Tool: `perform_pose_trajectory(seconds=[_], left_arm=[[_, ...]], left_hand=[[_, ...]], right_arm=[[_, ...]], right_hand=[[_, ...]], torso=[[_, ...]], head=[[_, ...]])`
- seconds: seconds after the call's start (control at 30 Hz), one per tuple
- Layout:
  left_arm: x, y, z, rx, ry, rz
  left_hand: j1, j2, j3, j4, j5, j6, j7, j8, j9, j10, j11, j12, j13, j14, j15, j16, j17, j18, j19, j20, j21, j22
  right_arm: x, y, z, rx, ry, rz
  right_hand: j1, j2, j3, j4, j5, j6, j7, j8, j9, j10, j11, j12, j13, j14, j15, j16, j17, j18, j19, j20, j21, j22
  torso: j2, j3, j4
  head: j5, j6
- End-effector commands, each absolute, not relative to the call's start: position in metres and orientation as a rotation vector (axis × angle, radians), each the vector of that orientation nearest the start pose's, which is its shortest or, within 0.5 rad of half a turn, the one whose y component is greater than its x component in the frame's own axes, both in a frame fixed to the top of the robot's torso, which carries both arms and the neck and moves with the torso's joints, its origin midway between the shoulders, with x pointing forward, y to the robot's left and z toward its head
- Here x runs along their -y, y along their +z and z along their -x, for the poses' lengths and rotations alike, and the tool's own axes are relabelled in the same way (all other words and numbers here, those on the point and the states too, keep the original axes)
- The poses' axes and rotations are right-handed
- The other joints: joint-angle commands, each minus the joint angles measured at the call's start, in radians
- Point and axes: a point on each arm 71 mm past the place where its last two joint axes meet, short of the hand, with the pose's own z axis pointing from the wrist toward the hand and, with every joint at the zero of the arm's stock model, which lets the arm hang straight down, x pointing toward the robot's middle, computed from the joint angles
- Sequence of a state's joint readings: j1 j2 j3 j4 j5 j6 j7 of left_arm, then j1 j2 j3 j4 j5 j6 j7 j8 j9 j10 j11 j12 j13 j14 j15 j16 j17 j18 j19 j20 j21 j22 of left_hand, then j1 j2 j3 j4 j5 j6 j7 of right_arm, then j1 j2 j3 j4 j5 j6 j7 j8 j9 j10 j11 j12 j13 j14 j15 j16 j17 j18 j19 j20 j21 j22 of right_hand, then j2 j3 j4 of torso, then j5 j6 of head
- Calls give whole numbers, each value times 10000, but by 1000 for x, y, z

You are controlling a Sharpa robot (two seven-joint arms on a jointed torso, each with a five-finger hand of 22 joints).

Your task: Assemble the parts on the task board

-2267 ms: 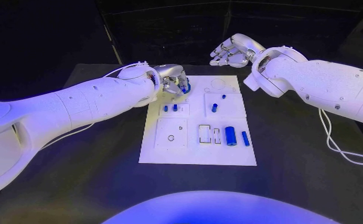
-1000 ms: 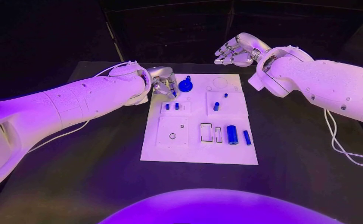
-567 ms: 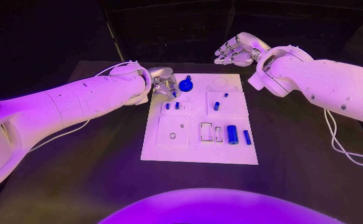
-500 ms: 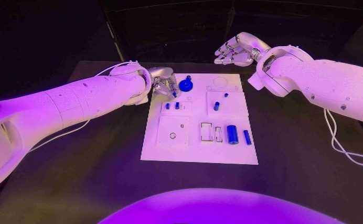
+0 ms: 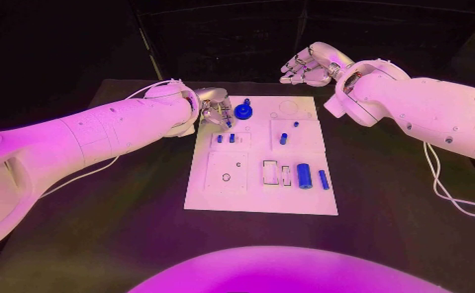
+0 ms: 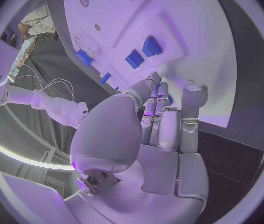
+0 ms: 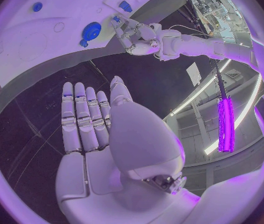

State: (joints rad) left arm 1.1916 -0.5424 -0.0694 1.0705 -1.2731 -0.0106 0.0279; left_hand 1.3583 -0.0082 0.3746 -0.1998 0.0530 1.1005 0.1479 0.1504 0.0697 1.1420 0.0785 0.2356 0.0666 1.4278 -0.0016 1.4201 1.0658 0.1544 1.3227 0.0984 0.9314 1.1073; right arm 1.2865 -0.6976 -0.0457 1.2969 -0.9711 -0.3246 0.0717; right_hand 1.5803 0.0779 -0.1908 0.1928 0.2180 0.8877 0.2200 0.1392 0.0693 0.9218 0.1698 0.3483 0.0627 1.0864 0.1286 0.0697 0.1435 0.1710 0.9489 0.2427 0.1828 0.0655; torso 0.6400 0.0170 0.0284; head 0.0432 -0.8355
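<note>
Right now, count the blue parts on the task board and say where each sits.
8: a large gear and a small one by the left robot hand, two pegs nearer the robot, two pieces right of those, two cylinders nearest the robot. The hand may hide another.

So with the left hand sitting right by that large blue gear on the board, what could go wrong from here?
The left hand is at the task board's far left corner, fingers close beside the large blue gear. A small slip could knock the gear. The two small blue pegs stand just below the hand, so lowering the wrist might tip them. The right hand hovers open off the board, too far away to steady it if it shifts.
</note>
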Motion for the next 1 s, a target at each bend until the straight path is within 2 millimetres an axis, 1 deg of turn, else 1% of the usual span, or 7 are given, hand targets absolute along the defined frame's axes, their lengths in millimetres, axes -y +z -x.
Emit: perform_pose_trajectory(seconds=[0.03, 0.4, 0.6, 0.7, 0.73, 0.9, 1.0], left_arm=[[-168, -243, -545, -20234, -6895, -1195], [-169, -245, -546, -20428, -6765, -1175], [-169, -245, -546, -20527, -6777, -1213], [-169, -246, -545, -20582, -6811, -1242], [-169, -246, -545, -20601, -6845, -1211], [-169, -245, -545, -20568, -6920, -1143], [-170, -245, -546, -20504, -6937, -1099]], left_hand=[[-109, -47, 91, 6, -47, -68, 60, -112, -8, -25, 60, -117, 5, 24, 43, -72, -38, -175, -5, 33, -31, 1], [-211, -98, 170, 27, -48, -197, 137, -245, -25, -126, 130, -292, 1, 9, 97, -92, -89, -172, -42, 73, -76, -3], [-320, -185, 221, 50, -48, -392, 209, -408, -51, -183, 189, -421, 6, -3, 147, -106, -138, -167, -66, 117, -110, -5], [-408, -249, 225, 78, -48, -494, 235, -490, -58, -210, 217, -480, 6, -6, 171, -110, -158, -164, -74, 138, -130, -10], [-468, -307, 220, 92, -48, -616, 233, -570, -70, -249, 230, -529, 1, -10, 184, -115, -180, -161, -81, 152, -150, -18], [-575, -402, 239, 127, -48, -895, 240, -746, -73, -323, 252, -637, -2, -19, 204, -125, -222, -147, -100, 179, -202, -41], [-648, -485, 243, 152, -48, -1192, 227, -884, -80, -457, 272, -751, -11, -33, 223, -137, -265, -138, -118, 201, -253, -65]], right_arm=[[190, -151, -540, -16121, 9312, -2043], [190, -151, -540, -16129, 9314, -2042], [191, -152, -540, -16141, 9310, -2042], [191, -152, -540, -16170, 9318, -2032], [191, -152, -540, -16177, 9318, -2030], [191, -152, -540, -16189, 9319, -2026], [191, -152, -540, -16222, 9316, -2024]], right_hand=[[-68, 32, 51, -12, 49, 32, 79, -61, -8, -10, 25, -48, -9, 33, 24, -58, -30, 133, 83, 5, -73, -12], [-68, 32, 51, -12, 49, 32, 79, -61, -8, -10, 25, -48, -9, 33, 24, -58, -30, 133, 83, 5, -73, -12], [-68, 32, 51, -12, 49, 32, 79, -61, -8, -10, 25, -48, -9, 33, 24, -58, -30, 133, 83, 5, -73, -12], [-75, 32, 54, -12, 49, 32, 80, -62, -8, -10, 26, -49, -9, 32, 24, -57, -39, 133, 84, 5, -83, -12], [-76, 32, 55, -12, 49, 32, 80, -62, -8, -10, 26, -49, -8, 32, 24, -57, -41, 133, 84, 6, -85, -12], [-82, 27, 54, -12, 48, 30, 80, -64, -9, -12, 27, -50, -8, 31, 26, -57, -46, 133, 85, 6, -91, -12], [-91, 21, 53, -12, 46, 25, 80, -69, -10, -17, 29, -53, -8, 26, 30, -58, -57, 133, 84, 8, -102, -12]], torso=[[3, 5, -11], [1, 2, -3], [2, 1, -7], [4, -3, 3], [4, -3, 6], [1, -1, 8], [0, -3, 4]], head=[[-9, -14], [-31, -29], [-37, -36], [-39, -46], [-36, -48], [-30, -58], [-33, -58]])
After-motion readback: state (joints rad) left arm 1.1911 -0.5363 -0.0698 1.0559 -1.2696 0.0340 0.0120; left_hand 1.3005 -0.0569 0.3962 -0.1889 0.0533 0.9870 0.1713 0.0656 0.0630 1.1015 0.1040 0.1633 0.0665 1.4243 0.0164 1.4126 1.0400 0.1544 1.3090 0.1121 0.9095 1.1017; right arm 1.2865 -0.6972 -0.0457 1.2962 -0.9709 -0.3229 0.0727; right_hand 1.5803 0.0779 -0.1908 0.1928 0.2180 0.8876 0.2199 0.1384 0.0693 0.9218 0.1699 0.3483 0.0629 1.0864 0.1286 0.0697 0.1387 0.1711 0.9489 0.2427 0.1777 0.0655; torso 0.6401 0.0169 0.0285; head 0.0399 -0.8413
